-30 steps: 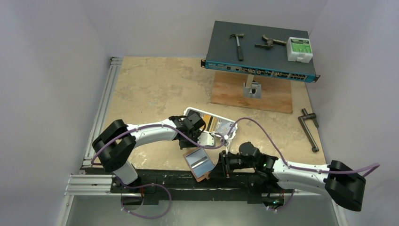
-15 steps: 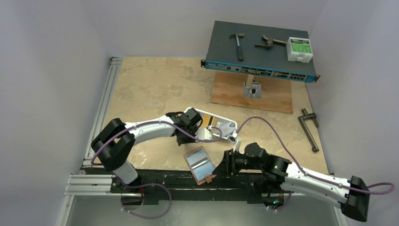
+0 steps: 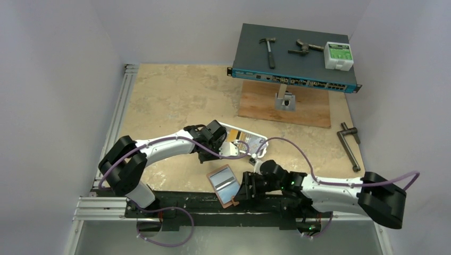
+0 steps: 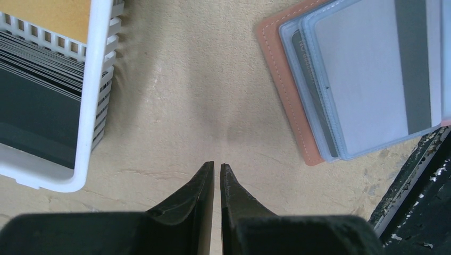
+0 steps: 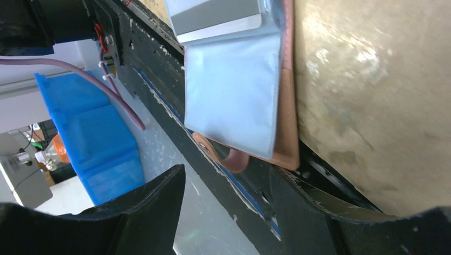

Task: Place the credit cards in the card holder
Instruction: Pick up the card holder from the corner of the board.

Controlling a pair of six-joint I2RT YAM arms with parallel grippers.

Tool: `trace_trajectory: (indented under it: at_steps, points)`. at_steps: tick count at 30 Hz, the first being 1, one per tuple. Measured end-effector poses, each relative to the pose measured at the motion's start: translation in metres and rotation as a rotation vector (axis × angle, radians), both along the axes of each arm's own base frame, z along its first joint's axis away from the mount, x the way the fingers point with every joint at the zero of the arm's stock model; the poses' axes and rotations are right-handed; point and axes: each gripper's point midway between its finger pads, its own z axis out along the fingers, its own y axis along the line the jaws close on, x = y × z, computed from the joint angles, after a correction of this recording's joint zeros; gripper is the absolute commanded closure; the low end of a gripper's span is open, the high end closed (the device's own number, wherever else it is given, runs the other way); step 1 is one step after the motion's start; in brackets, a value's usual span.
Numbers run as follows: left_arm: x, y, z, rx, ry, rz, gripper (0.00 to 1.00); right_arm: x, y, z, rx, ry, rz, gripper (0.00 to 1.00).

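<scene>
The reddish-brown card holder (image 3: 225, 184) lies open at the table's near edge, its tab (image 5: 232, 159) hanging over the black rail. A pale blue-grey card (image 4: 367, 79) with a grey stripe sits in its clear sleeves. More credit cards, orange (image 4: 53, 13) and black (image 4: 37, 101), lie in the white tray (image 3: 254, 137). My left gripper (image 4: 217, 166) is shut and empty, pointing down at bare table between tray and holder. My right gripper (image 5: 226, 186) is open just beside the holder's near right corner, the tab in front of its gap, touching nothing.
A blue network switch (image 3: 292, 56) at the back carries a hammer, a tool and a white box. A wooden board (image 3: 282, 106) lies before it, a metal crank (image 3: 349, 146) at the right. The black rail (image 3: 186, 204) runs along the near edge.
My right gripper has opened partway and come down by the card holder's corner. The left arm has drawn back a little from the tray, still shut.
</scene>
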Motion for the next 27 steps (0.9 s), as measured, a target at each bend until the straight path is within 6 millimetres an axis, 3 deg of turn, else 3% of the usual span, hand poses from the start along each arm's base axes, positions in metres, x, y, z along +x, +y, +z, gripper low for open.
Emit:
trace_trajectory:
  at_steps: [5,14,20,27]
  points:
    - [-0.001,-0.001,0.006,-0.016,-0.006,0.003,0.92,0.011,0.010,0.004,-0.015,-0.013,0.009,0.41]
    - [-0.001,-0.001,0.013,-0.037,-0.019,0.006,0.92,0.051,-0.020,0.001,-0.119,-0.088,-0.094,0.39]
    - [-0.006,0.000,0.011,-0.041,-0.003,0.002,0.92,0.054,-0.022,-0.003,-0.139,-0.087,-0.089,0.40]
    - [-0.019,0.006,0.008,-0.084,-0.001,-0.039,0.92,0.051,0.002,-0.004,-0.009,-0.044,-0.046,0.43]
